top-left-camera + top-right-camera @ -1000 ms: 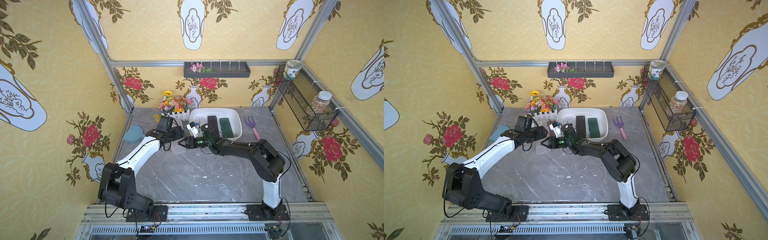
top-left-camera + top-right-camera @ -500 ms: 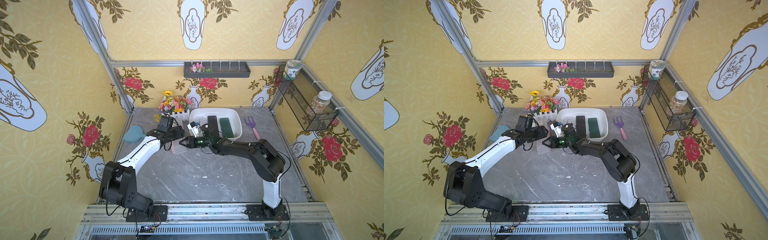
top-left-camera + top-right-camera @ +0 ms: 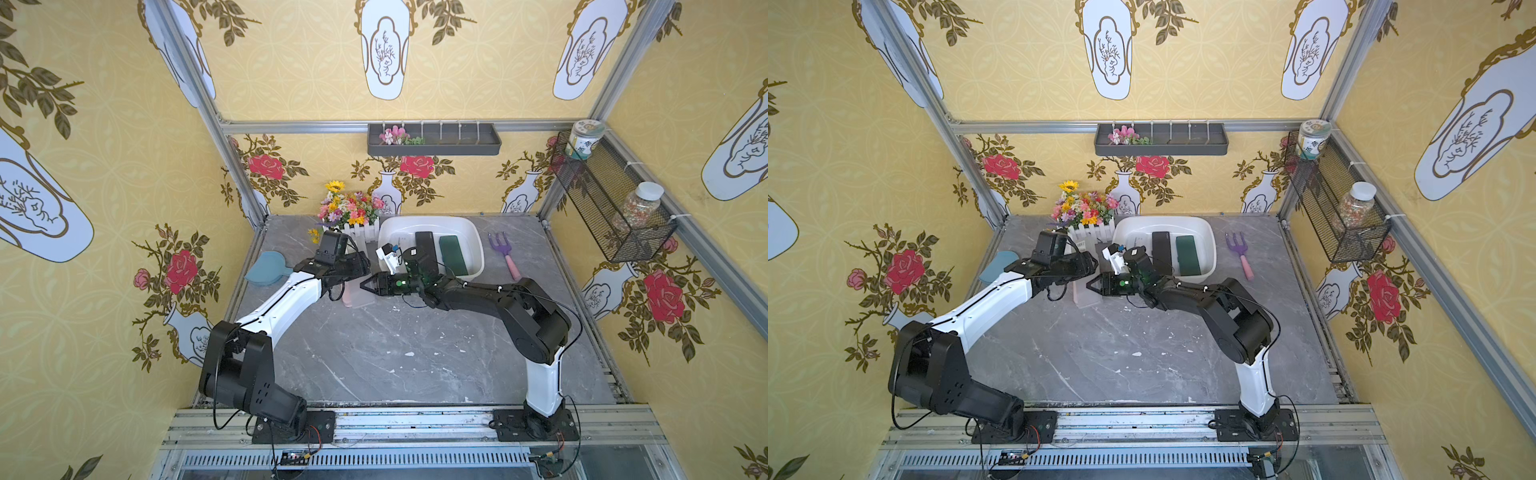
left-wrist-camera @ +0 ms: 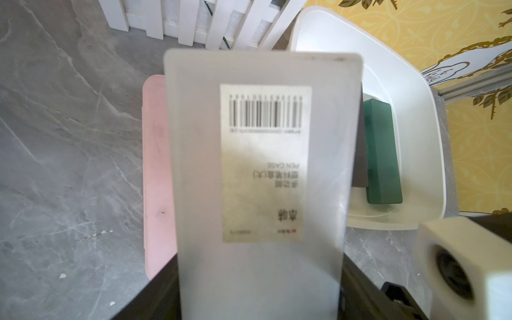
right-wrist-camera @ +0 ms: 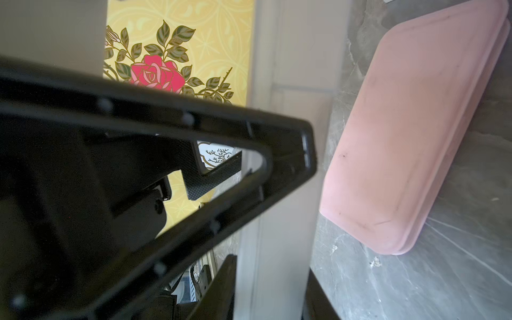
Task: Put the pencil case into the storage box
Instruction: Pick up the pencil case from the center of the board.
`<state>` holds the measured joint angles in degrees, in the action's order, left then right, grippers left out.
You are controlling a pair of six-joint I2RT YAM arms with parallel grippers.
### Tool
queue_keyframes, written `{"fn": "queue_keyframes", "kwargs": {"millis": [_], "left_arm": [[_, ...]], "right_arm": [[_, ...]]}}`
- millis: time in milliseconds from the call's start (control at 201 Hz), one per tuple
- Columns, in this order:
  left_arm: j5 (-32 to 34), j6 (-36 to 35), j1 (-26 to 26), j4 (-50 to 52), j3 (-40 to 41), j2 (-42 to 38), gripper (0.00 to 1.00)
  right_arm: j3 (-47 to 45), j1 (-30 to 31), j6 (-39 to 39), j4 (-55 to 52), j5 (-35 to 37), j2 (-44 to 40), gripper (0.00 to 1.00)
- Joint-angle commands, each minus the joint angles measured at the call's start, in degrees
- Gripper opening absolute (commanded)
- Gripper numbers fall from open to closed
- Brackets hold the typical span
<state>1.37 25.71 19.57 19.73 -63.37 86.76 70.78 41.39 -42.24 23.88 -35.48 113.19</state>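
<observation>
Risks, left side first. The left gripper point(image 3: 352, 277) pinches only the near end of the frosted pencil case point(image 4: 257, 166), so the long free end could swing or slip out on a quick lift. The pink pencil case point(image 4: 156, 166) lies flat on the table point(image 3: 374, 353), partly covered by the frosted one in the left wrist view, and a low carry could drag it.

The right gripper point(image 3: 366, 286) has its fingers partly open, still closing, and sits tip-on to the frosted case. I can't tell if it touches, but a nudge could twist the case in the grip.

The storage box point(image 3: 432, 218), upper right of centre, holds a black case point(image 3: 426, 249) and a green case point(image 3: 453, 253). The frosted one, held at frame centre just left of the box, could catch the flared rim or land on them.

Pose: the left arm point(image 3: 282, 303) reaches from lower left to centre with the wrist tipped down. The right arm point(image 3: 490, 295) comes from lower right with the elbow folded and the forearm low, pointing left.
</observation>
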Motion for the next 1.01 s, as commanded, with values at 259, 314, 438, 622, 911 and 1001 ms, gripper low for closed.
{"fn": "queue_keyframes", "kwargs": {"millis": [259, 314, 438, 622, 911, 1001], "left_arm": [[1.44, 0.64, 0.46, -1.35, 1.04, -0.53, 0.82], [1.6, 0.74, 0.43, -1.51, 1.15, -0.69, 0.82], [1.84, 0.83, 0.46, -1.53, 1.3, -0.89, 0.84], [3.07, 1.09, 0.46, -1.8, 1.3, -2.66, 0.87], [4.69, 1.69, 0.42, -2.59, 2.02, -6.19, 1.0], [6.05, 1.71, 0.47, -2.42, 2.42, -7.48, 1.0]], "right_arm": [[0.4, 0.27, 0.67, 4.26, -1.54, -0.2, 0.32], [0.41, 0.27, 0.58, 4.3, -1.52, -0.08, 0.31], [0.41, 0.2, 0.23, 4.41, -1.69, 0.14, 0.3], [0.14, 0.18, -0.04, 4.25, -1.52, 0.34, 0.3], [-0.5, -0.11, -0.28, 4.05, -1.14, 0.37, 0.3], [-0.9, -0.8, -0.34, 4.13, -1.26, 0.28, 0.3]]}}
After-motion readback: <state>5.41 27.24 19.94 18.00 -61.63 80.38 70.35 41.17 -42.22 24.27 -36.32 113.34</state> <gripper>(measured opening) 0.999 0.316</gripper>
